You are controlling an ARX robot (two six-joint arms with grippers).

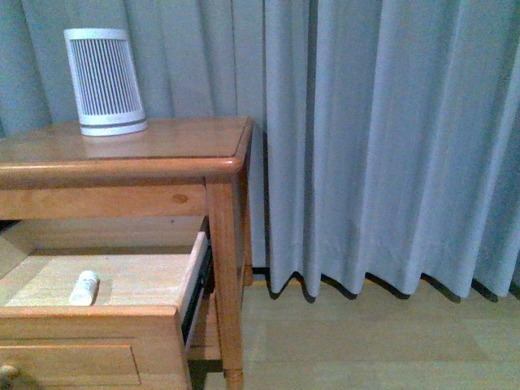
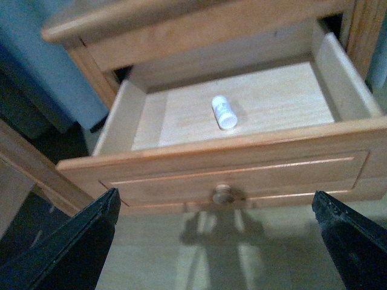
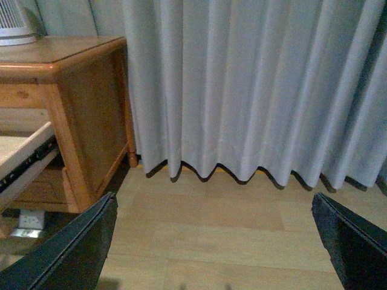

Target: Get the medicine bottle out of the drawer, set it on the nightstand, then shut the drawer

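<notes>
The small white medicine bottle (image 1: pixel 84 288) lies on its side on the pale floor of the open upper drawer (image 1: pixel 97 318) of the honey-brown nightstand (image 1: pixel 162 146). In the left wrist view the bottle (image 2: pixel 224 112) lies mid-drawer behind the drawer front (image 2: pixel 242 172) and its round knob (image 2: pixel 222 194). My left gripper (image 2: pixel 221 241) is open and empty, in front of and above the drawer front. My right gripper (image 3: pixel 221 241) is open and empty over the wooden floor, to the right of the nightstand (image 3: pixel 72 78). Neither arm shows in the front view.
A large white-and-grey slatted device (image 1: pixel 106 81) stands at the back left of the nightstand top. Grey curtains (image 1: pixel 382 138) hang behind and to the right. Light wooden floor (image 3: pixel 230 229) lies to the right. The drawer's side rail (image 3: pixel 27 158) juts out at the right wrist view's edge.
</notes>
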